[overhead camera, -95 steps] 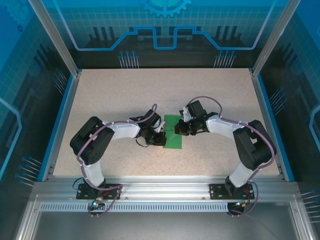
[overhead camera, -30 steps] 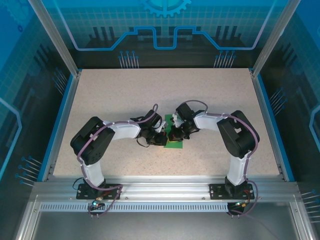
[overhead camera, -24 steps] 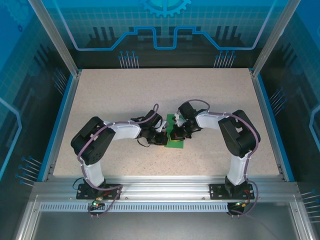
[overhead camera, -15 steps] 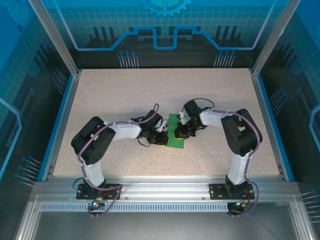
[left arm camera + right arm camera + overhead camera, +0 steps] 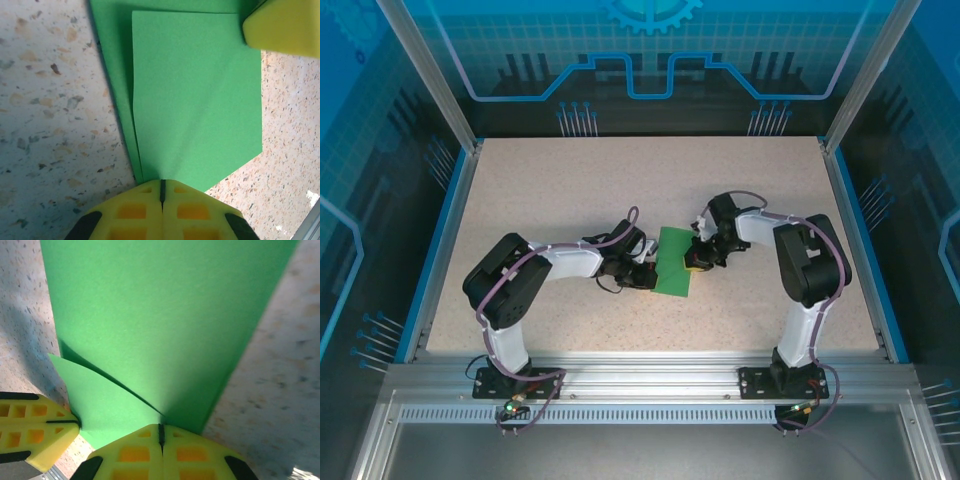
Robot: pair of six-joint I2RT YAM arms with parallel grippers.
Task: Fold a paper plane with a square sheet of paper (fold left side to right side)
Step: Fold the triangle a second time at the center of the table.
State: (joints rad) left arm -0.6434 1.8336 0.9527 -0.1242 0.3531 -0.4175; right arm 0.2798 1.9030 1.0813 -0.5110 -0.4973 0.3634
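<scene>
tightly closed, left hand, right hand touch paper.

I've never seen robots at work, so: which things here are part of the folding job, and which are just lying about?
Part of the job: green sheet of paper, left arm's fingers, right arm's fingers.
Just there: speckled table, metal frame.

Bright, even light; soft shadows

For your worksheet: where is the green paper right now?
In the top view, the green paper lies centre-frame, between the left tool and right tool.
</scene>
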